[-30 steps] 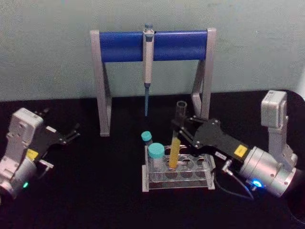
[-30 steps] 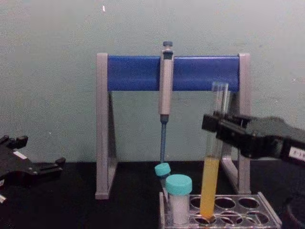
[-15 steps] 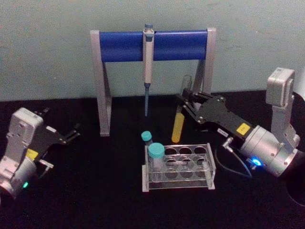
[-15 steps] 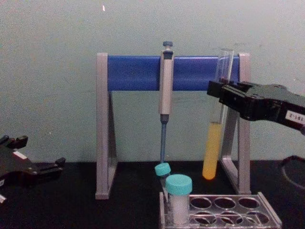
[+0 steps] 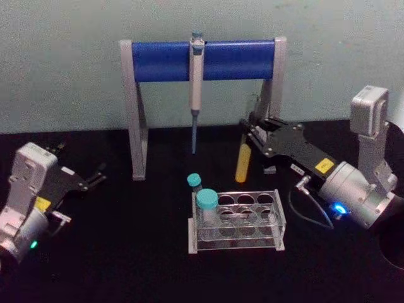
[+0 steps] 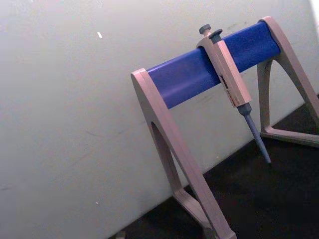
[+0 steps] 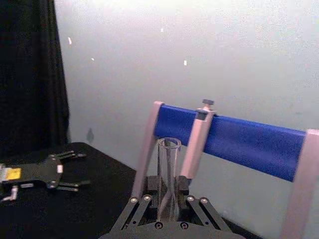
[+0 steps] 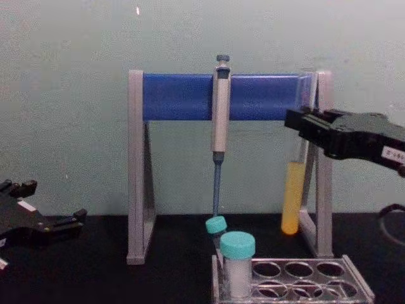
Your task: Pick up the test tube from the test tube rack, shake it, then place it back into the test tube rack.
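Observation:
The test tube (image 5: 242, 163), clear glass with yellow liquid low down, hangs in the air behind the test tube rack (image 5: 237, 240), close to the grey stand's right leg. My right gripper (image 5: 250, 130) is shut on its upper part, reaching in from the right. From the chest, the test tube (image 8: 292, 197) hangs upright behind the test tube rack (image 8: 354, 282), held by the right gripper (image 8: 299, 124). The right wrist view shows the test tube's open top (image 7: 168, 172) between the fingers. My left gripper (image 5: 95, 177) rests open at the far left of the table.
A grey-legged stand with a blue crossbar (image 5: 202, 60) stands at the back, a grey pipette (image 5: 196, 82) hanging from it. A teal-capped vial (image 5: 207, 203) sits in the rack's left end, with a smaller one (image 5: 194, 182) just behind. The table is black.
The right gripper has lifted the test tube out of the rack and carried it up, back and to the right, toward the stand's right leg. The left arm has not moved.

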Available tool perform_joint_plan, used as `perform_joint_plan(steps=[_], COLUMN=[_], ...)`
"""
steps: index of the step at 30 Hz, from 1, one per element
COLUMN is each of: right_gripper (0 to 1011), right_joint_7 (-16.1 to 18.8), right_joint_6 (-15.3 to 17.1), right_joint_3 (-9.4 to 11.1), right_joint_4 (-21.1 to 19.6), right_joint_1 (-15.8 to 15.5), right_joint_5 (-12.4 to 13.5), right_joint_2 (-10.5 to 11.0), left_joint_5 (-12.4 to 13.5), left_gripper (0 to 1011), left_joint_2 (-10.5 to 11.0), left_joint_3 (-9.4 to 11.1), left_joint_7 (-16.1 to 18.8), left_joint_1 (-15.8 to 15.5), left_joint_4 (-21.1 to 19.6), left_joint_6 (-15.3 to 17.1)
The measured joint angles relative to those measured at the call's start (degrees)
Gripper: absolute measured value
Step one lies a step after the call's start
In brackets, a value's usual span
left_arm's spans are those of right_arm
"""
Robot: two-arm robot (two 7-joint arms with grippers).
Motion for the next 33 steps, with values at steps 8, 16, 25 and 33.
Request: perform_joint_plan(steps=[8,16,25,33], right_gripper=[232,232,232,232], right_joint_7=[-2.4,-1.58,3.39,4.66], right_joint_6=[1.62,4.0,5.03,2.62], right_joint_3=[2.27,3.98,2.49,-0.21], right_joint_4=[-3.06,-7.31,-7.7,-3.32], right_joint_1=[-2.85,-6.91,-6.85,-2.86], right_joint_5=[-2.0,-1.35,3.84,5.11], right_joint_2=[1.9,4.42,4.58,2.1], left_joint_5=[0.0,0.0,0.0,0.0], left_gripper=[1001,1001,1001,1001], left_joint_2=[0.0,0.0,0.0,0.0], left_joint_3=[0.0,0.0,0.0,0.0], left_joint_7=[0.0,0.0,0.0,0.0], left_joint_1=[0.0,0.0,0.0,0.0], left_joint_4=[0.0,0.0,-0.01,0.0], left_joint_6=[0.0,0.0,0.0,0.0])
